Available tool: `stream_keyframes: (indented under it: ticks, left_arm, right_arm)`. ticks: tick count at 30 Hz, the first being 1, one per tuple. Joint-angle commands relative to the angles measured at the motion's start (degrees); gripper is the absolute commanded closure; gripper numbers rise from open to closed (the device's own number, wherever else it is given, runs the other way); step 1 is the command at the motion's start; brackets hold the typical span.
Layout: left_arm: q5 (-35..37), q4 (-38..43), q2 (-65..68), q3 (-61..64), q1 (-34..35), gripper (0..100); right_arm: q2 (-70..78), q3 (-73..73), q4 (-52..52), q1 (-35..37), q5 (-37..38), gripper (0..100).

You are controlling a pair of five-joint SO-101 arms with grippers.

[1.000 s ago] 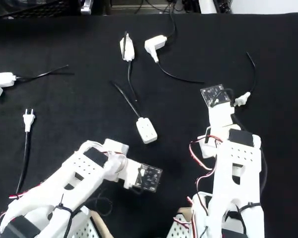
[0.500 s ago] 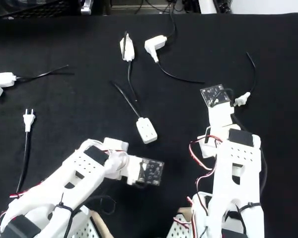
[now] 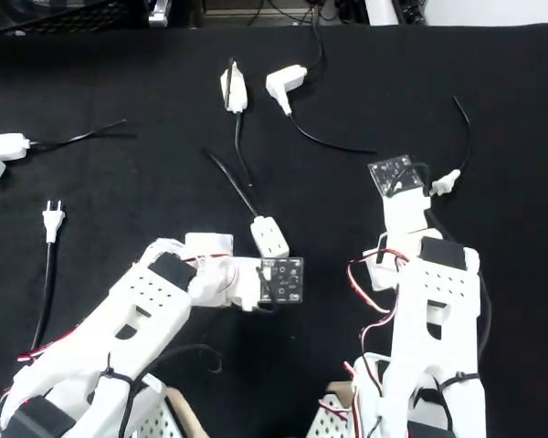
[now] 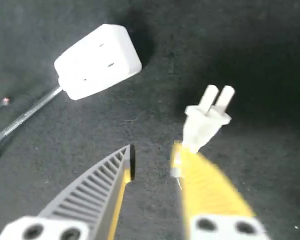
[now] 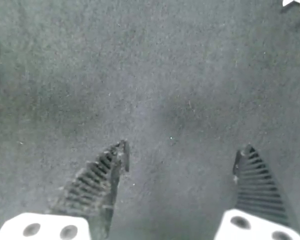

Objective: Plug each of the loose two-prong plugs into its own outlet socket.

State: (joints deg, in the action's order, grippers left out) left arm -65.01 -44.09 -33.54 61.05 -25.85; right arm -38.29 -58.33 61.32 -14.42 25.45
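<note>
My left gripper (image 3: 281, 280) sits just in front of a white two-slot socket (image 3: 270, 239), which lies flat on the black mat with its cord running back. A white two-prong plug (image 4: 207, 120) sticks out past the tip of the yellow finger (image 4: 205, 190). Its prongs point forward, to one side of the socket (image 4: 97, 61). The plug is not between the fingers, so the gripper is not shut on it. My right gripper (image 3: 393, 178) rests over bare mat with its ribbed fingers (image 5: 102, 182) wide apart. Another loose plug (image 3: 446, 182) lies just to its right.
Two more white sockets (image 3: 233, 88) (image 3: 286, 82) lie at the back centre, their cords trailing forward. A further white socket (image 3: 2, 151) sits at the far left, with a loose plug (image 3: 52, 217) and its cord below it. A crate stands past the table's back edge.
My left gripper has moved away from the table's front edge and slightly right, coming up to the socket. The right arm has stayed still.
</note>
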Motion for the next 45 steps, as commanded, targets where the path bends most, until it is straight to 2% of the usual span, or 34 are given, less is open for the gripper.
stream_keyframes:
  ticks: [1,6,12,18,23,29,38,45]
  left_arm:
    - [0.79,-0.53,-0.7,-0.57,0.48,63]
    - [0.7,-4.04,-0.7,-0.31,0.31,66]
    - [-3.34,-4.22,-0.53,0.22,-3.91,73]
    - [-3.34,-4.13,-0.09,0.22,-8.84,74]
    - [-3.6,-3.96,0.0,0.31,-8.57,74]
    - [-3.69,6.68,0.09,3.12,-2.95,74]
    - [-3.52,16.26,0.09,10.86,-6.99,74]
    - [-3.43,17.49,0.09,12.44,-7.25,74]
  right_arm:
    - [-0.04,-0.22,-1.76,0.79,-0.18,66.6]
    - [0.04,-0.66,-2.37,0.79,-0.18,66.6]
    - [0.04,-0.66,-2.37,0.79,-0.18,66.6]
    - [0.04,-0.66,-2.37,0.79,-0.18,66.6]
    - [0.04,-0.66,-2.37,0.79,-0.18,66.6]
    - [0.04,-0.66,-2.37,0.79,-0.18,66.6]
    - [0.04,-0.66,-2.37,0.79,-0.18,66.6]
    - [0.04,-0.66,-2.46,0.79,-0.18,66.6]
